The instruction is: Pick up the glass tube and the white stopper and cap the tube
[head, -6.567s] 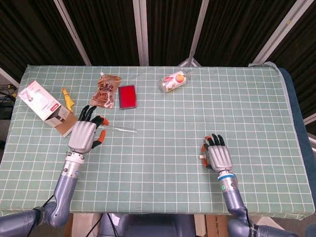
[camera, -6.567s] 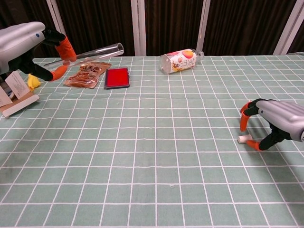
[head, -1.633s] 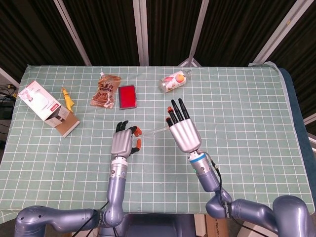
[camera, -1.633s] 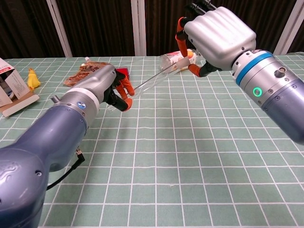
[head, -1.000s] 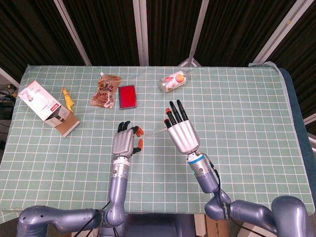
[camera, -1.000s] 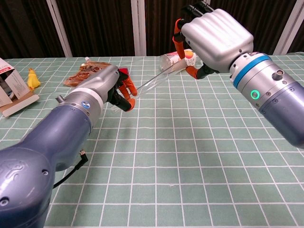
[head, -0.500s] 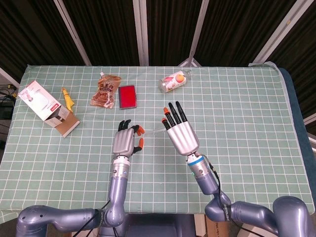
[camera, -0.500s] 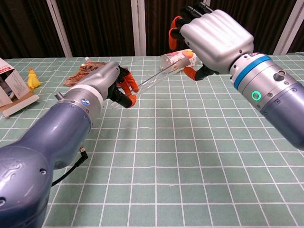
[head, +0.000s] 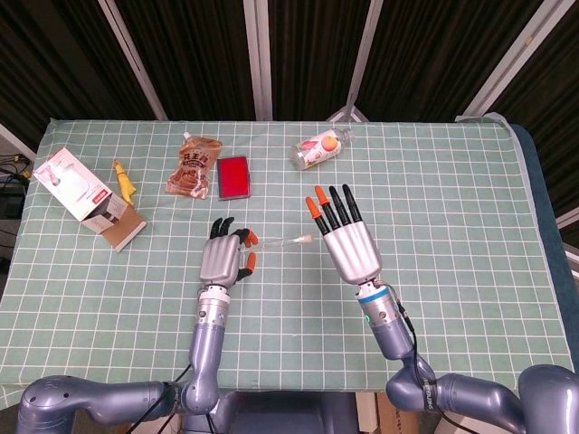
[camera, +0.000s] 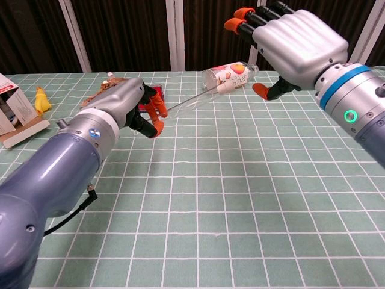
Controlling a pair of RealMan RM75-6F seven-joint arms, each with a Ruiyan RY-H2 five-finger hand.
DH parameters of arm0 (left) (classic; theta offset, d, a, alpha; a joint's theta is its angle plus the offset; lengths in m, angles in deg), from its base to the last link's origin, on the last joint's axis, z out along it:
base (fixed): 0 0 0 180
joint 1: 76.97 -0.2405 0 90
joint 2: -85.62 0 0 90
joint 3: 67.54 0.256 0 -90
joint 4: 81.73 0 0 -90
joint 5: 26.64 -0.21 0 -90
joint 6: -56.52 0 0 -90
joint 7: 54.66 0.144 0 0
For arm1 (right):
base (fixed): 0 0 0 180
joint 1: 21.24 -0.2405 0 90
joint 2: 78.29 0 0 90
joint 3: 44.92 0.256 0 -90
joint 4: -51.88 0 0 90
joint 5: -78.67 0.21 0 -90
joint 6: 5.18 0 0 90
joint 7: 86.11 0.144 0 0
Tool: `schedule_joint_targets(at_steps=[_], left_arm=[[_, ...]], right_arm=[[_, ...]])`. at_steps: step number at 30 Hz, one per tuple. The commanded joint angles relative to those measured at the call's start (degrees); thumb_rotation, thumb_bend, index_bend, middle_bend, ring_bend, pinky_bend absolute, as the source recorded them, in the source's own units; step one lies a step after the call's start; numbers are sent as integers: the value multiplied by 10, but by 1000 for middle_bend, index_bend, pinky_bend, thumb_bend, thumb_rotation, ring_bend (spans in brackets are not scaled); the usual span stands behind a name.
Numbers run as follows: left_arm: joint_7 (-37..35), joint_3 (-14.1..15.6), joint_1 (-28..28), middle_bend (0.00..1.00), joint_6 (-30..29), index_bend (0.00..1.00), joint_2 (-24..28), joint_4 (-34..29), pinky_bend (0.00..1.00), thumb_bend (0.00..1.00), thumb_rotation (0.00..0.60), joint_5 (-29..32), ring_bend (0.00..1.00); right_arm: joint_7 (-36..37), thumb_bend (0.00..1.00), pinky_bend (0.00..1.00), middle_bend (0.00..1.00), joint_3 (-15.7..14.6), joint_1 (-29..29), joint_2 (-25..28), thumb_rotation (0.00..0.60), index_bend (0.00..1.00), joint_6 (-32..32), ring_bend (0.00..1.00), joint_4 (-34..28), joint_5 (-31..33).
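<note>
Spreading across the whole scene, a green checked tablecloth point(head: 452, 181) covering the table. Raising above its near middle, the right hand point(head: 348, 242), fingers straight and apart, gripping nothing visible, standing just right of the tube's far end. Gripping from the left, the left hand point(head: 223, 255), fingers curled tight around the near end of the glass tube point(camera: 191, 103), holding it off the cloth and slanting toward the right hand. Sitting on the tube's right tip in the head view, a small pale piece looking like the white stopper point(head: 308, 239), though too small for being sure of its seating. Lying far behind, a plastic bottle point(head: 317, 149) with a fruit label, a brown snack pouch point(head: 194, 165), a red flat case point(head: 234, 176), and at far left an opened white carton point(head: 77, 192) beside a yellow toy point(head: 124, 179). Judging the capping step nearly finished; next, lowering the stoppered tube while the right hand moves away.
</note>
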Motion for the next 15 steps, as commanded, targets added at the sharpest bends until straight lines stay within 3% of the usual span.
schedule_joint_targets(at_steps=[1, 8, 15], left_arm=[[21, 23, -5, 493, 12, 491, 17, 1, 2, 705, 600, -3, 101], [117, 66, -3, 489, 37, 491, 41, -9, 3, 701, 600, 44, 101], [183, 79, 4, 468, 34, 478, 43, -15, 3, 636, 600, 83, 101]], right_arm=[[6, 377, 0, 0, 8, 6, 12, 600, 0, 4, 0, -7, 7], [19, 377, 0, 0, 21, 13, 32, 600, 0, 11, 0, -31, 18], [20, 377, 0, 0, 19, 20, 46, 600, 0, 10, 0, -54, 28]])
